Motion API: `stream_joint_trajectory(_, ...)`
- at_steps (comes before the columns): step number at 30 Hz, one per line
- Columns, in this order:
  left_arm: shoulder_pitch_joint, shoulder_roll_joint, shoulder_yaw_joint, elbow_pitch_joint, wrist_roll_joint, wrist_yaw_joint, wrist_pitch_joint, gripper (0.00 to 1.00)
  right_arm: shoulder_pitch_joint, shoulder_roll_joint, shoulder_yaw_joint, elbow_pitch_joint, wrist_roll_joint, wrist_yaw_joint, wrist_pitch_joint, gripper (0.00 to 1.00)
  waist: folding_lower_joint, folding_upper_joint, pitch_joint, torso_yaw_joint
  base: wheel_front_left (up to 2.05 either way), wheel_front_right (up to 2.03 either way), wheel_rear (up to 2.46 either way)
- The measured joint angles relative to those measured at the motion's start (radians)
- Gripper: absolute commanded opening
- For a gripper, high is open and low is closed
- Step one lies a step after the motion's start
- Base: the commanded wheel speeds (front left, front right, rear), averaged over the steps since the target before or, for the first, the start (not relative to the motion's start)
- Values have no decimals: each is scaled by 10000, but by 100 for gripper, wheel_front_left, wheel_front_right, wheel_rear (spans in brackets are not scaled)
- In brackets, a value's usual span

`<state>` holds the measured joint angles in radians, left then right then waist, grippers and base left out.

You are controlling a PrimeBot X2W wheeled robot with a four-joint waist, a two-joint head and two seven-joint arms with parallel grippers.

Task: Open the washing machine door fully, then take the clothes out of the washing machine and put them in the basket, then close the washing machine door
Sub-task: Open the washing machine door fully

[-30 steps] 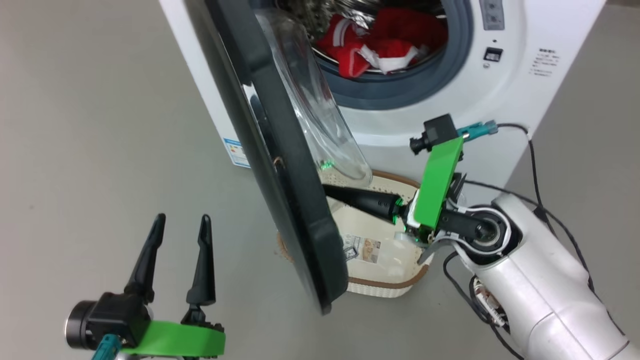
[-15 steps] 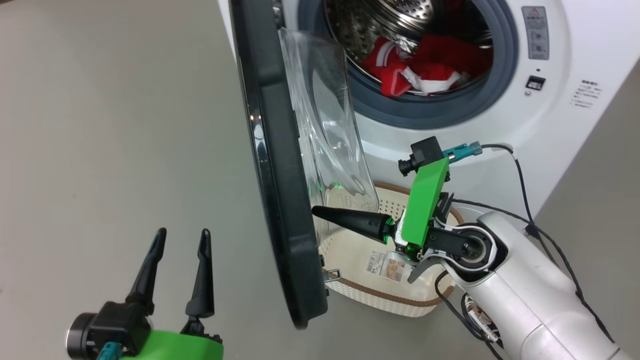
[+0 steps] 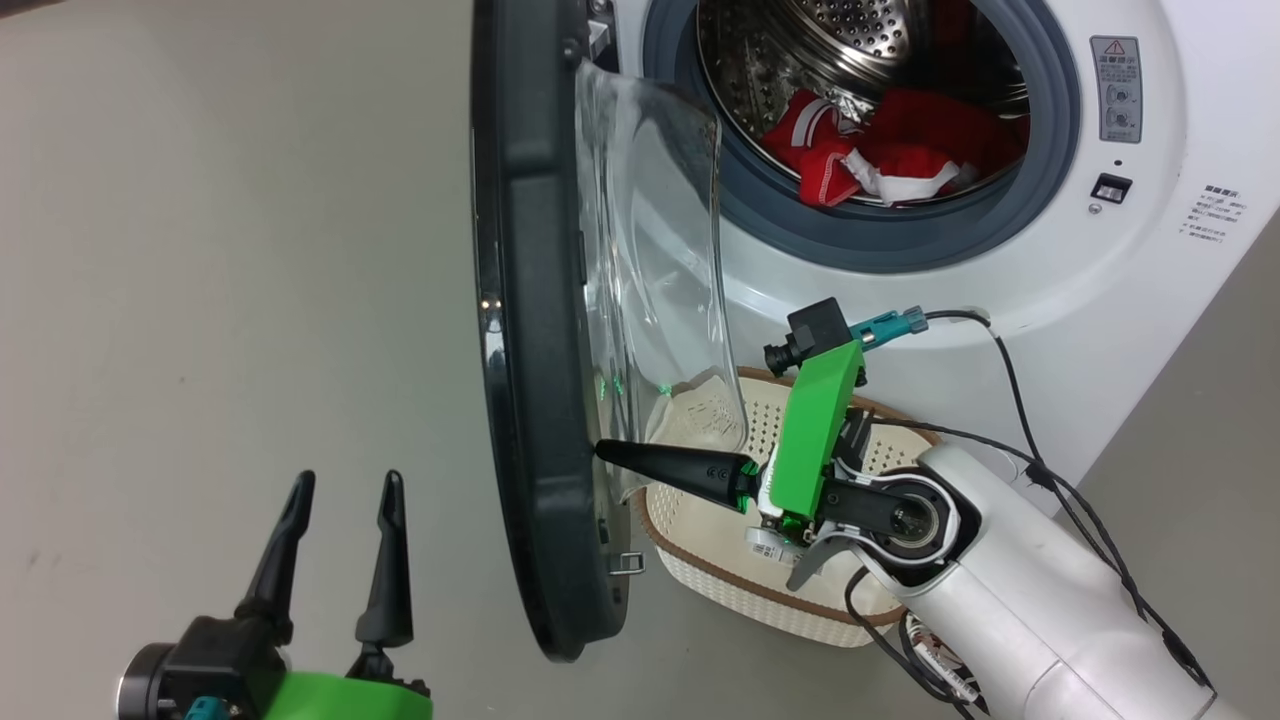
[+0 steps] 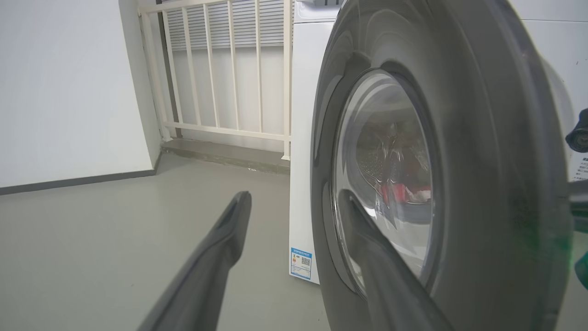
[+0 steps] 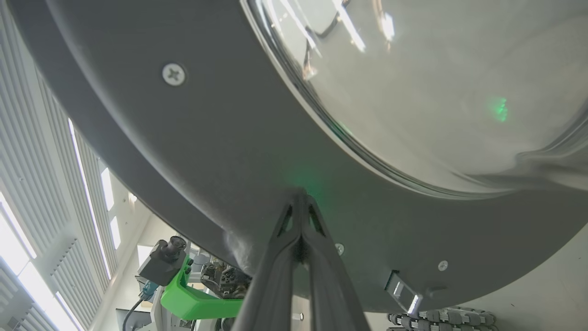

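The washing machine (image 3: 1000, 290) stands with its drum showing, and the red and white clothes (image 3: 880, 150) lie inside. Seen edge-on, the washing machine door (image 3: 530, 350) juts out toward me with its glass bowl facing right. My right gripper (image 3: 605, 452) is shut, its tip against the inner face of the door's black rim (image 5: 206, 138), with nothing held (image 5: 298, 195). The basket (image 3: 800, 615) sits on the floor below the drum, under my right wrist. My left gripper (image 3: 345, 485) is open, left of the door and apart from it (image 4: 294, 197).
Grey floor spreads to the left of the door. Black cables (image 3: 1010, 380) trail from my right arm in front of the machine. A white railing (image 4: 220, 69) and a wall stand behind the machine. A small blue label (image 4: 301, 263) marks the machine's side.
The head camera has shifted. The door has swung wider from the machine, with my shut right gripper staying against its inner rim. My left gripper has stayed open.
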<state>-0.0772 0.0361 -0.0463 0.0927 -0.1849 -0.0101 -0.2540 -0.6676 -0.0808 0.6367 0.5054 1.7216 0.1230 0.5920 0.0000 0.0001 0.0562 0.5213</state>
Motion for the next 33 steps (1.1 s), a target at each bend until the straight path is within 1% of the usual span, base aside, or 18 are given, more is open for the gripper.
stream_joint_trajectory(9,11,0,96,-42,-25,6,0,100,-119,17,238,178,10,0,-403,0,0,-1,8,4,0,0,0)
stream_joint_trajectory(10,11,0,104,-42,-27,6,0,100,-119,19,238,211,-23,0,-485,2,0,-1,-2,-2,0,0,0)
stream_joint_trajectory(11,12,0,109,-42,-27,6,0,100,-119,25,238,230,-119,0,-581,21,0,0,-17,-10,0,0,0)
stream_joint_trajectory(13,12,0,115,-42,-27,6,0,100,-119,40,236,234,-401,0,-754,44,0,0,-46,-30,0,0,0)
stream_joint_trajectory(14,13,0,115,-42,-27,6,0,100,-118,52,234,232,-546,0,-882,67,0,0,-61,-40,0,0,0)
stream_joint_trajectory(15,14,0,115,-38,-27,6,0,100,-114,56,232,215,-694,0,-1009,85,0,0,-80,-50,0,0,0)
stream_joint_trajectory(16,15,0,117,-35,-27,6,0,100,-109,42,232,180,-855,0,-1135,95,0,-1,-100,-60,0,0,0)
stream_joint_trajectory(17,18,0,117,-29,-27,6,0,100,-105,-10,234,121,-1066,0,-1313,100,0,-1,-123,-70,0,0,0)
stream_joint_trajectory(20,62,0,115,-2,-25,6,0,100,-26,-194,205,-186,-1636,0,-2061,100,0,0,-202,-104,0,0,0)
stream_joint_trajectory(25,200,6,127,48,-25,-8,0,100,527,-625,201,-596,-2594,0,-3841,100,0,-1,-344,-164,0,0,0)
stream_joint_trajectory(29,211,19,146,56,-25,-52,0,100,786,-1072,468,-518,-3730,0,-5488,100,0,-1,-455,-218,0,0,0)
stream_joint_trajectory(33,268,36,151,59,-23,-79,0,100,921,-1363,895,-81,-4849,0,-7083,100,0,-1,-541,-318,0,0,0)
